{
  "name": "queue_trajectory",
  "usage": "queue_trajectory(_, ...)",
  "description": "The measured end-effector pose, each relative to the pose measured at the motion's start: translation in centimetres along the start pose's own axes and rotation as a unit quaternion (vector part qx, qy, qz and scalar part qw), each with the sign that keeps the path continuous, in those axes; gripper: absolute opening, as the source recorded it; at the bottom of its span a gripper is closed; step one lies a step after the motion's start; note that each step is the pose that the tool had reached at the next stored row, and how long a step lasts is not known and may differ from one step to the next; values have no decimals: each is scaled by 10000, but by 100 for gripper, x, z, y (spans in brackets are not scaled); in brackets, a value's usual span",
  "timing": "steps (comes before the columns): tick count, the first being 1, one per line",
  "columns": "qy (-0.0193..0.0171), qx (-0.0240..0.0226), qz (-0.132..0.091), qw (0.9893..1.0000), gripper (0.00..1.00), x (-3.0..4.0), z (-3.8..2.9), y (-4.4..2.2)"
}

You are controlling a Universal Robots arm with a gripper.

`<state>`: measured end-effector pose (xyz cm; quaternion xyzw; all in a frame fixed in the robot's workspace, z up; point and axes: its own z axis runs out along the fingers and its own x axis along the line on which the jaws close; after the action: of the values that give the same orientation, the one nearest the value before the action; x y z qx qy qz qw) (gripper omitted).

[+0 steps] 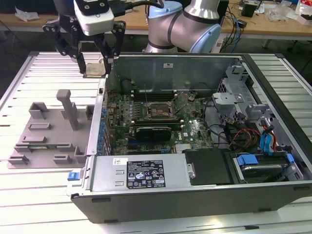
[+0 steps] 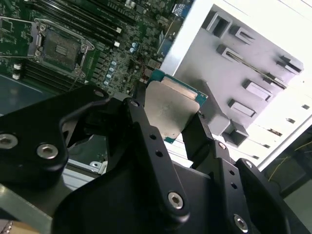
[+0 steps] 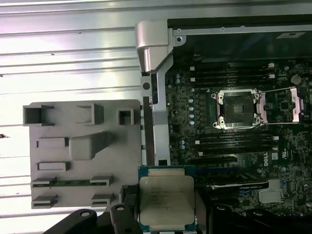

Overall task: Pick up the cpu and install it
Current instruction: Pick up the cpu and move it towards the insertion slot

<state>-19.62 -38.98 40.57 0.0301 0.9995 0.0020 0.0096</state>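
Note:
The cpu (image 1: 95, 71), a flat square chip with a silver top plate and a green rim, hangs in the air with my gripper (image 1: 95, 65) shut on its edges. In the exterior view it is above the slatted table, just outside the open computer case's left wall. Both wrist views show the cpu (image 2: 168, 109) (image 3: 165, 200) between the black fingers (image 2: 202, 134). The open socket (image 1: 157, 111) (image 3: 238, 108) (image 2: 61, 48) sits in the middle of the motherboard, with its metal frame lifted, off to the exterior view's right of the chip.
A grey fixture plate (image 1: 48, 131) with raised holders lies on the table left of the case. Inside the case are a long black card (image 1: 153, 130), a power supply (image 1: 141, 171), loose cables (image 1: 239, 134) and drive bays (image 1: 258, 165). The case wall (image 1: 103, 97) stands between chip and board.

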Motion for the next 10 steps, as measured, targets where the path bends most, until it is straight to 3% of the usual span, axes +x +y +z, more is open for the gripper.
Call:
queue_trajectory(4,0,0,0,10000,55,-152,3,8)
queue_trajectory(10,0,0,0,10000,55,-296,6,16)
